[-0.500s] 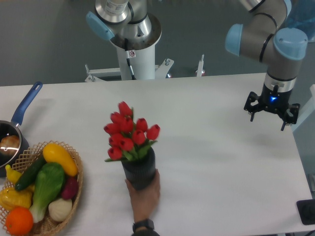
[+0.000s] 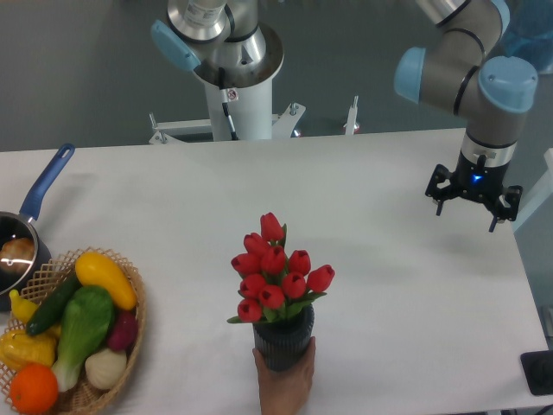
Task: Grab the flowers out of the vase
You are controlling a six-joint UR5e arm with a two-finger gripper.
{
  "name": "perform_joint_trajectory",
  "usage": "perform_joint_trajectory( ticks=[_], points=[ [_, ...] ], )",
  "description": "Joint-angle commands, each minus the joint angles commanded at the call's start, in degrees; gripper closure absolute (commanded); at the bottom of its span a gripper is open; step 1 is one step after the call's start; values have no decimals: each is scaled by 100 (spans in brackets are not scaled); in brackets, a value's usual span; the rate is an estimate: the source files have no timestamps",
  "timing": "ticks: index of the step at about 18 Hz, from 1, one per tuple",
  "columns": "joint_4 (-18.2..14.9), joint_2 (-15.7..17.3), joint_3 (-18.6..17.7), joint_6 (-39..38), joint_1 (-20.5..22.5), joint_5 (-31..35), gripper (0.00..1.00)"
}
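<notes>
The flowers (image 2: 278, 277), a bunch of red tulip buds with green leaves, stand in the dark ribbed vase (image 2: 282, 343) near the table's front edge, a little right of centre. A person's hand (image 2: 285, 385) holds the vase from below. My gripper (image 2: 472, 198) hangs over the far right of the table, well away from the flowers. Its fingers point down and stand apart, holding nothing.
A wicker basket (image 2: 130, 333) of colourful vegetables sits at the front left. A blue-handled saucepan (image 2: 34, 216) lies at the left edge. A second robot base (image 2: 232, 78) stands behind the table. A dark object (image 2: 537, 372) lies at the front right corner.
The hand has slid the vase with the flowers to the right and toward the front edge. My gripper has barely moved.
</notes>
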Motion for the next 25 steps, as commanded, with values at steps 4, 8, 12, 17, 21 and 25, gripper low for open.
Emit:
perform_joint_trajectory(
  ticks=[4,8,12,17,21,25],
  points=[
    [62,26,-184,-53,35,-79,0],
    [80,315,-597,-27,-70,-1034,0],
    [80,693,-1045,34,-377,-1547,0],
    [80,922,-1248,184,-861,-1932,0],
    [36,940,-1370,877,-800,-3871,0],
    [36,905,-1600,1116,-879,-4860,0]
  ],
)
